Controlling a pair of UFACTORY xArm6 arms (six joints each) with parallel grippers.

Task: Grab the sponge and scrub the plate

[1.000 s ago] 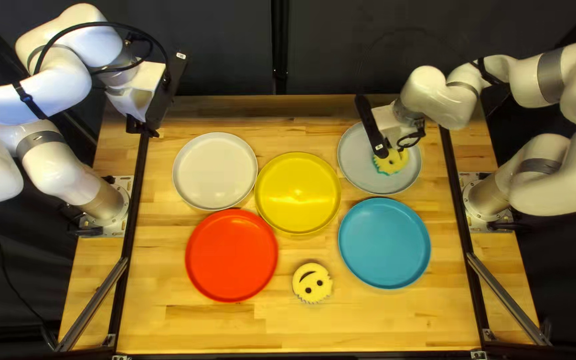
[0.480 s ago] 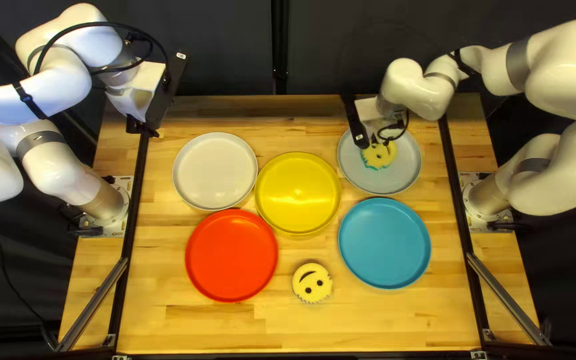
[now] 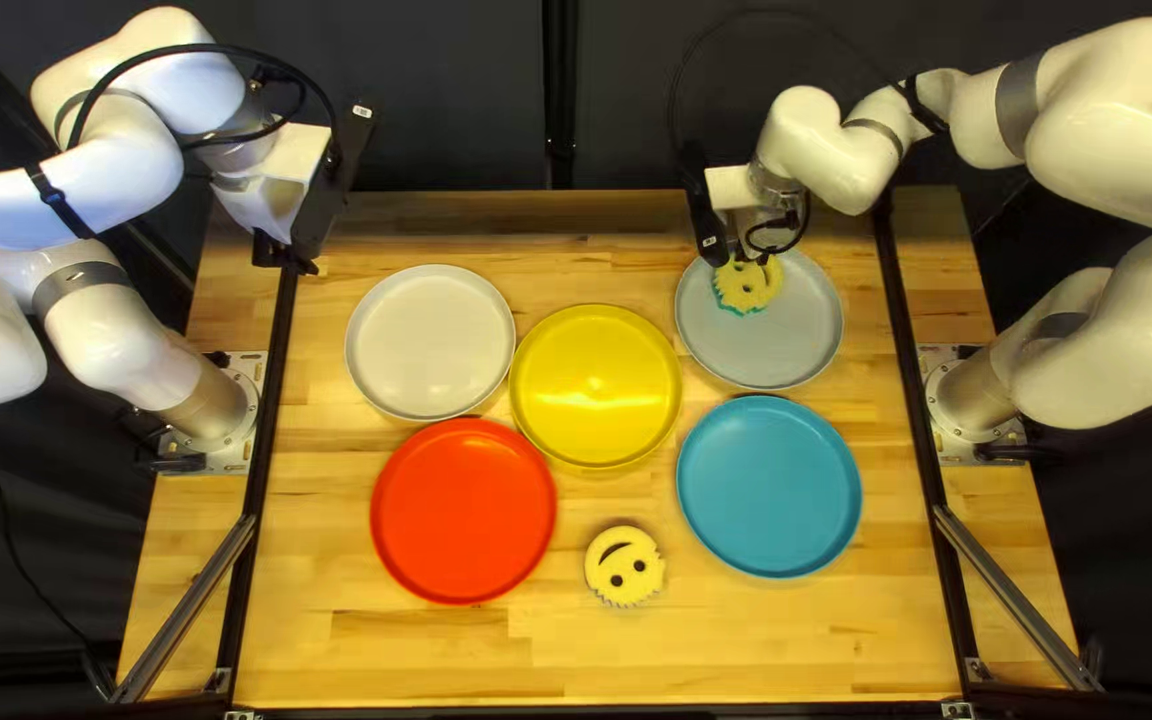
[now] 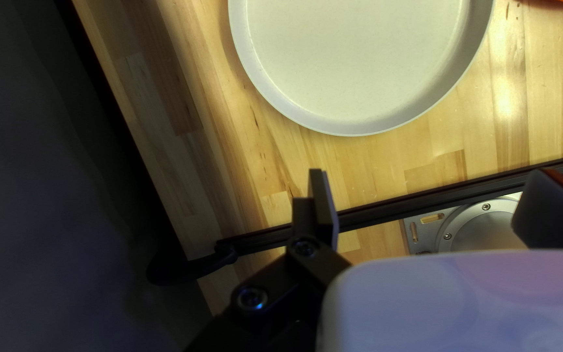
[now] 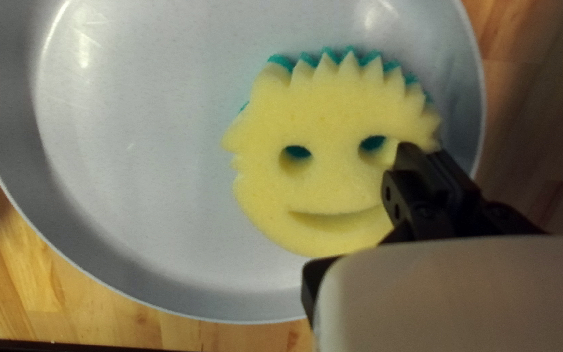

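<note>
On the grey plate [image 3: 803,331] at the right of the top left view lies a yellow, teal-backed smiley sponge [image 3: 747,288], toward the plate's far left side. My right gripper [image 3: 751,255] is low over this sponge's far edge. In the right wrist view, my right gripper [image 5: 423,171] is shut on the edge of the sponge [image 5: 324,186] beside one eye hole; the grey plate [image 5: 131,169] spreads underneath. My left gripper [image 3: 288,254] hangs near the table's far left corner. The left wrist view shows that gripper [image 4: 428,189] open, nothing between its fingers.
A white plate [image 3: 430,342], yellow plate [image 3: 595,387], red plate [image 3: 463,510] and blue plate [image 3: 768,486] sit on the table. Another smiley sponge [image 3: 624,566] lies between the red and blue plates, nearer the front edge.
My right gripper and its sponge have shifted left and toward the table's far edge across the grey plate. My left arm has stayed still.
</note>
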